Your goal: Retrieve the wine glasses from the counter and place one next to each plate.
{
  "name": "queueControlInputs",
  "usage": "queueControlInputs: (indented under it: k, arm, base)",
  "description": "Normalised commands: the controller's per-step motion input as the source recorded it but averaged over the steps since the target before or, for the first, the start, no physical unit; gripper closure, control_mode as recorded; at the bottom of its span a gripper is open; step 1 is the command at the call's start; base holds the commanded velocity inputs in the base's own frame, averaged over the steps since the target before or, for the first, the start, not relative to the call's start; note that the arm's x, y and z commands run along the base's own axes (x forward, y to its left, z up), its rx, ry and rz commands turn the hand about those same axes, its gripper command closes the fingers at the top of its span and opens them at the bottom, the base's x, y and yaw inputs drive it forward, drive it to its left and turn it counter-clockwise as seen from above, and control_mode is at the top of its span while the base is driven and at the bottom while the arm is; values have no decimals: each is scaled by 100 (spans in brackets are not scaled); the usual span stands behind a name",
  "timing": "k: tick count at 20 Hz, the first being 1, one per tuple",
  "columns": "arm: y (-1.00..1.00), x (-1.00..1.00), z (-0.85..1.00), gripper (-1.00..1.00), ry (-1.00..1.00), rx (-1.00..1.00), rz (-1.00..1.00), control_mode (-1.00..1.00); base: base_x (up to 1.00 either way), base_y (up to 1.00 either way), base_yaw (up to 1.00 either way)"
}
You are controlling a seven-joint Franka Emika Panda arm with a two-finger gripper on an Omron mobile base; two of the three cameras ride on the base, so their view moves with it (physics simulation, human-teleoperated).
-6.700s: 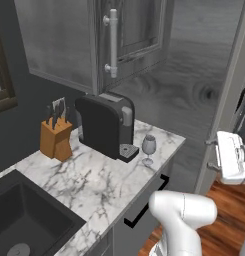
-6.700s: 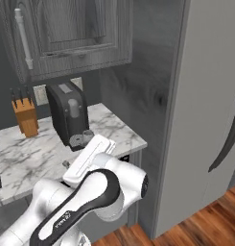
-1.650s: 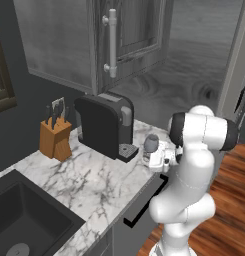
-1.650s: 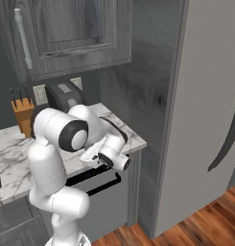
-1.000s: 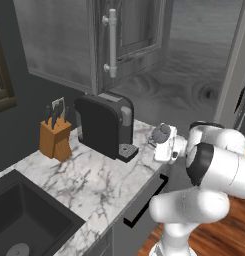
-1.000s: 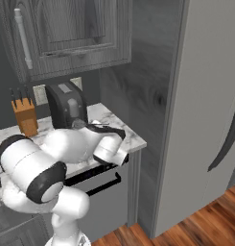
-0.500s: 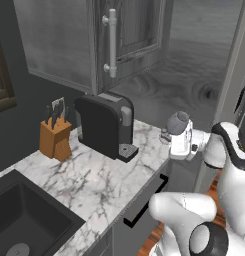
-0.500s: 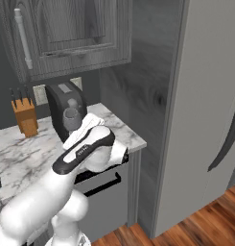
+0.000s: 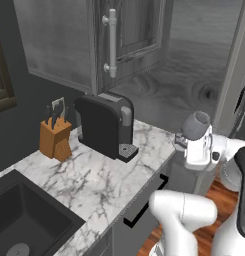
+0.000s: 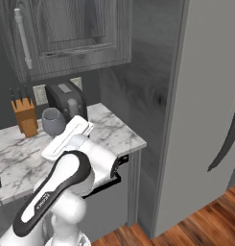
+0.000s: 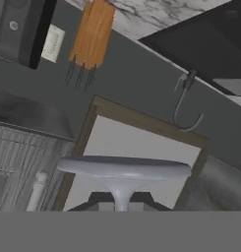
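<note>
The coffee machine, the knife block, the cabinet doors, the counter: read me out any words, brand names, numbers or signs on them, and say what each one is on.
None can be read. The coffee machine, the knife block, the cabinet doors and the marble counter bear no lettering, number or sign. The pale wall plate behind the machine has faint marks that can't be read.

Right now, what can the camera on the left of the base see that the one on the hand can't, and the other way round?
Left base view alone: the wine glass's bowl held up past the counter edge, plus the cabinet handle. Hand view alone: the glass's round foot seen close, the curved faucet and a framed window. Both share the knife block, the coffee machine and the black sink.
</note>
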Motion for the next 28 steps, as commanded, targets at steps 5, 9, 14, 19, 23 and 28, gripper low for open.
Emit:
queueControlInputs:
  k: [5,9,14,19,23,28]
  arm:
    - [0,-83,0,100,-16,0,-3,-100]
    - [-3,-61,13,100,-12,0,-5,-100]
    - [0,0,0,100,0,0,0,100]
    - [0,0,0,100,0,0,0,100]
    - [0,0,0,100,0,0,0,100]
    - [0,0,0,100,0,0,0,100]
  base:
    - [0,0,0]
    - [0,0,0]
    - [-67,-23,-8]
    - [-64,-40,-37]
    - [0,-23,-87]
    - [0,-10,-94]
